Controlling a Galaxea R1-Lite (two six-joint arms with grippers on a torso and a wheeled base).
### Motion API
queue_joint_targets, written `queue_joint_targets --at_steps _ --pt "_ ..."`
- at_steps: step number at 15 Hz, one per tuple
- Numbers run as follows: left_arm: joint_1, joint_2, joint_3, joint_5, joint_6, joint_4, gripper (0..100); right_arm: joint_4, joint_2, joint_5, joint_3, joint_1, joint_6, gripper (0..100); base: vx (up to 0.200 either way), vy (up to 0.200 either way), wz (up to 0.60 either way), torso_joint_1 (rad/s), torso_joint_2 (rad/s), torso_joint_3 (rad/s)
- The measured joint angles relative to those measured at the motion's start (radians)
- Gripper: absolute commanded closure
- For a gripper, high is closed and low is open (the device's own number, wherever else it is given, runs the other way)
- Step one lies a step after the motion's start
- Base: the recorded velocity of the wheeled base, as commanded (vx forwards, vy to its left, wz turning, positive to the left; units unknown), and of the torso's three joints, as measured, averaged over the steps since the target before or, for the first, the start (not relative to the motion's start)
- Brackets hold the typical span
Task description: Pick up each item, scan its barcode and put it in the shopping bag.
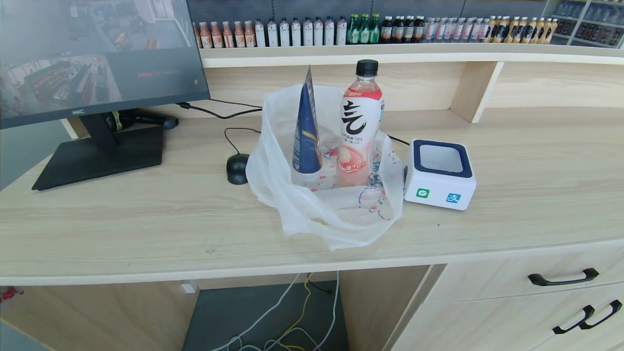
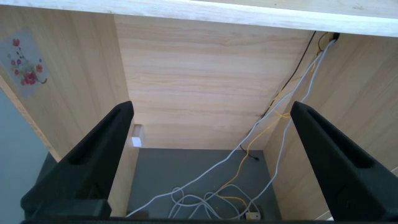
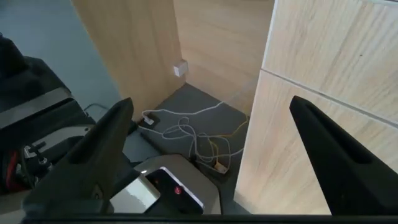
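shopping bag (image 1: 336, 214) white and open on the counter (image 1: 122, 219), peach bottle (image 1: 358, 126) and blue tube (image 1: 307, 136) upright inside it, scanner box (image 1: 440, 174) just beside on the right, mouse (image 1: 237, 168) on the left; left gripper (image 2: 212, 109) spread, empty, below the counter; right gripper (image 3: 211, 102) spread, empty

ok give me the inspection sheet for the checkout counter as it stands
surface: light wooden counter with a raised back ledge
job's things: translucent white plastic shopping bag stands open mid-counter, holding an upright dark blue tapered tube and a pink drink bottle with black cap; white cube scanner with dark blue rim beside it on the robot's right
clutter: black computer mouse and black monitor on the robot's left
grippers: left gripper and right gripper below counter height, jaws open, empty
cables: thin black mouse cable on the counter; loose white and yellow cables under it
surroundings: row of bottles on the back shelf; wooden drawers with black handles
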Motion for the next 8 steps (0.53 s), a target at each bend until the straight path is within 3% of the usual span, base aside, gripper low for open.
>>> queue_joint_targets --at_steps 4,6,8 --pt "0.0 0.0 0.0 0.0 -0.001 0.0 0 0.028 0.046 -0.012 -0.008 -0.044 -0.016 0 0.0 0.0 0.0 0.0 0.0 0.0" --pt "0.0 0.0 0.0 0.0 -0.001 0.0 0 0.029 0.094 -0.027 -0.008 -0.126 -0.026 0 0.0 0.0 0.0 0.0 0.0 0.0" --pt "0.001 0.0 0.0 0.0 -0.001 0.0 0 0.029 0.126 -0.032 -0.008 -0.283 -0.03 0 0.0 0.0 0.0 0.0 0.0 0.0"
